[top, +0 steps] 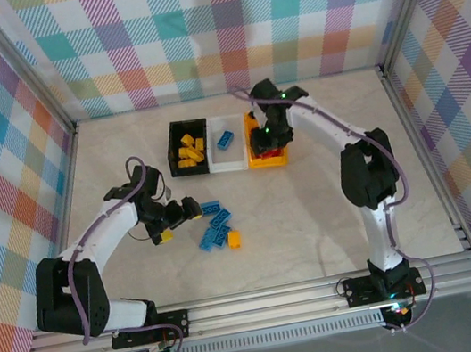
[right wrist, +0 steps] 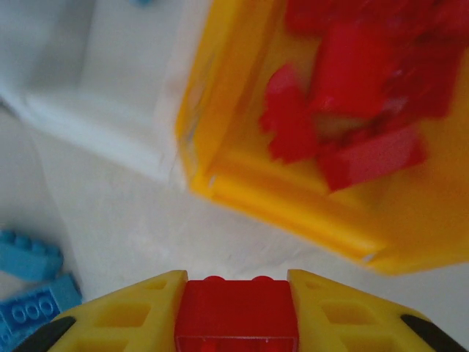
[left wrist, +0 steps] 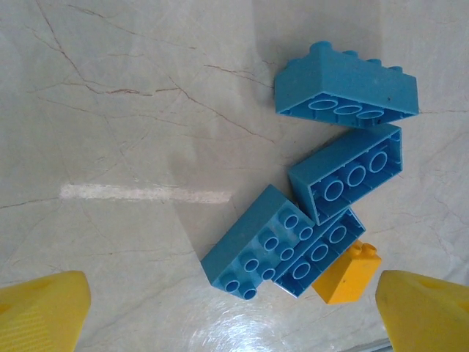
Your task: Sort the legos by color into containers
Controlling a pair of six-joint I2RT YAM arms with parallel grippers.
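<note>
Several blue legos (left wrist: 256,246) lie clustered on the table with one yellow lego (left wrist: 348,273) at their edge. My left gripper (left wrist: 234,319) hovers over them, open, its yellow fingers (left wrist: 44,312) wide apart and holding nothing. In the top view that gripper (top: 180,221) sits just left of the blue pile (top: 215,225). My right gripper (right wrist: 236,286) is shut on a red lego (right wrist: 236,319), over the yellow-orange bin (right wrist: 293,202), which holds red legos (right wrist: 352,110). The black bin (top: 173,150) holds yellow legos, and the white bin (top: 231,157) holds a blue one.
The three bins stand side by side at the back centre, black, white, then yellow-orange (top: 268,163). The right arm (top: 365,168) reaches over the table's right half. Metal frame rails line the sides and the near edge.
</note>
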